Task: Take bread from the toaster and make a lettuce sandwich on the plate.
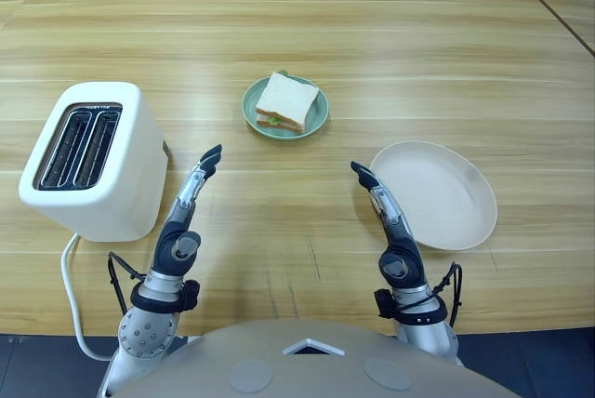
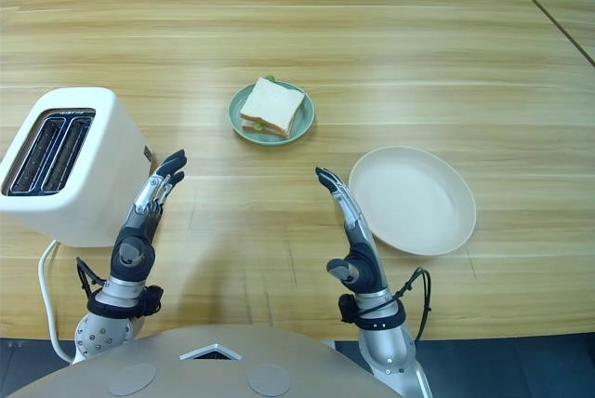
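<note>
- Hands come first, two of them, raised over the table's front edge. The left hand (image 1: 191,201) and the right hand (image 1: 385,212) are well apart; each holds nothing, with its fingers stretched straight and pointing away across the table.
- One white toaster (image 1: 104,179) stands just beside the left hand, on its outer side. Two long dark slots (image 1: 80,145) lie side by side in its top, and I cannot tell what is down inside them.
- One white cord (image 1: 67,279) leaves the toaster's near side and drops past the table edge.
- One cream plate (image 1: 446,195), the larger of the two plates, lies flat just outside and beyond the right hand, its rim near the fingertips.
- One small green plate (image 1: 249,106) sits farther out, past both hands and roughly midway between them.
- One sandwich (image 1: 288,100) rests on that green plate: two slices of white bread (image 2: 273,103) stacked, with a strip of green lettuce (image 1: 271,120) showing between them at the near edge.
- One wooden table (image 1: 390,35) carries it all, its pale planks running left to right.
</note>
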Robot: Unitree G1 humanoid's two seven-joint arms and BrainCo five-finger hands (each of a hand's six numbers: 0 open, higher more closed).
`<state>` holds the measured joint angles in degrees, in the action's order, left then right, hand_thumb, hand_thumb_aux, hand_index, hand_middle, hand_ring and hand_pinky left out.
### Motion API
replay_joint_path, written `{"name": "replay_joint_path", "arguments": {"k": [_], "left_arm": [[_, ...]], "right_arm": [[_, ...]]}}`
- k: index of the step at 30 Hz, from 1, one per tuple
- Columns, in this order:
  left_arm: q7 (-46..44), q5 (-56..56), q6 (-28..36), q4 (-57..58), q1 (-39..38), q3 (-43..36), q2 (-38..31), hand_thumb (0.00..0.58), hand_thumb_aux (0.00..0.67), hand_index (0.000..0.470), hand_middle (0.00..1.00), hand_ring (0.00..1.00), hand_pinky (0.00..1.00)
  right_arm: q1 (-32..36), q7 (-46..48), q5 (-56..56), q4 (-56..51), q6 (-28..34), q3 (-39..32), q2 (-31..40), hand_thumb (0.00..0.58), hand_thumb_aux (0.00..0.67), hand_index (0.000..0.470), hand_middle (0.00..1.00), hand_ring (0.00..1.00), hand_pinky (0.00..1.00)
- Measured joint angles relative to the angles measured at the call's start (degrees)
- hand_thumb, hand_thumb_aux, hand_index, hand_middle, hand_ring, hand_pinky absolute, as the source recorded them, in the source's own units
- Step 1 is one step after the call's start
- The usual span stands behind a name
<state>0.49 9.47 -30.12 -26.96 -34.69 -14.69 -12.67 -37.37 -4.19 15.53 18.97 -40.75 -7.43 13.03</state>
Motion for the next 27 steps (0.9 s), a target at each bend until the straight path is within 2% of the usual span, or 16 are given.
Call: {"name": "replay_joint_path", "arguments": {"k": [27], "left_arm": [[-2.3, -0.6, 0.0, 1.0, 0.8, 0.3, 1.5, 0.000, 0.000, 0.000, 0.00, 0.00, 0.00]], "right_arm": [[0.3, 2.5, -1.2, -1.9, -1.7, 1.1, -0.7, 0.000, 0.000, 0.000, 0.00, 0.00, 0.00]]}}
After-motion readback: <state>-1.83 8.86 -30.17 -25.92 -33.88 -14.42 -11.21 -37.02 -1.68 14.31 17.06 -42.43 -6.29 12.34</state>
